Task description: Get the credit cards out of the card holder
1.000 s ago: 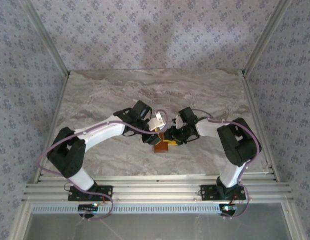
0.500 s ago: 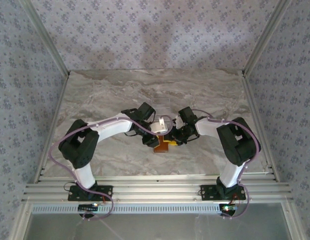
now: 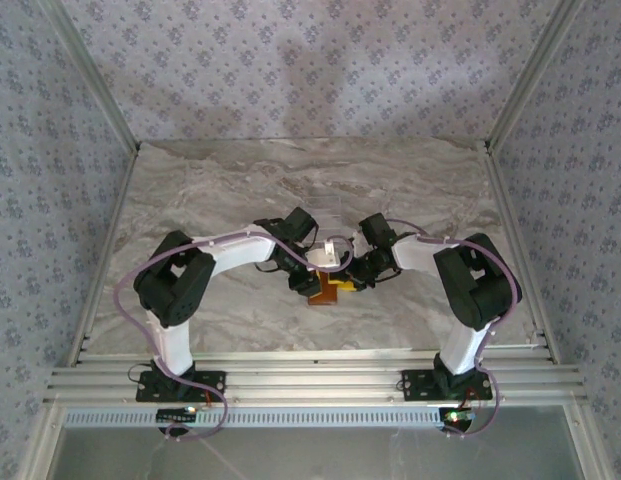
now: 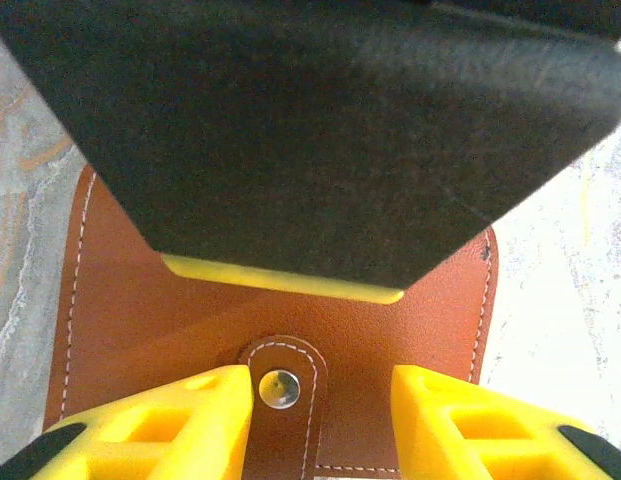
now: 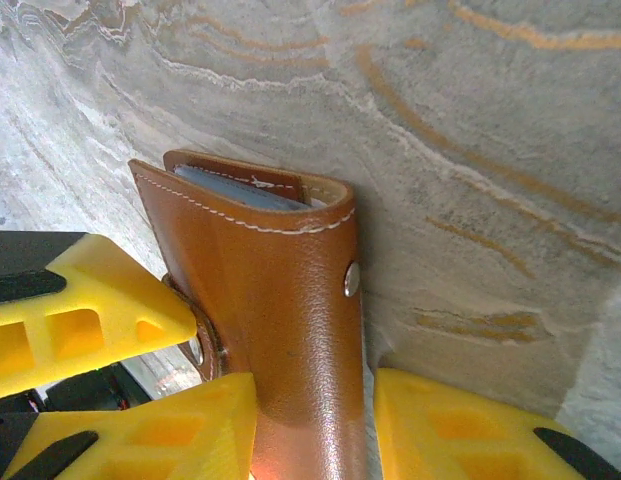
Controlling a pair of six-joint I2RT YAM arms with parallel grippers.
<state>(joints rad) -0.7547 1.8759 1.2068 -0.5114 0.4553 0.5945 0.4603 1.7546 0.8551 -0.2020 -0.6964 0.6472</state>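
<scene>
marble-patterned tabletop (image 5: 490, 200) is seen under the flat tan-brown leather card holder (image 5: 280, 290), lying broad side up, long axis pointed away from the right gripper (image 5: 310, 385) flanking it; a clamp cannot be told. the left gripper (image 4: 322, 378) is set at its round metal snap (image 4: 280, 388), jaws apart.

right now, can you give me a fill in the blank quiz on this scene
The card holder is ___ leather.
It lies between the right claw's two ___ fingers.
The left claw straddles its snap strap.
The table has a ___ pattern.
Missing words: brown; yellow; marble
</scene>
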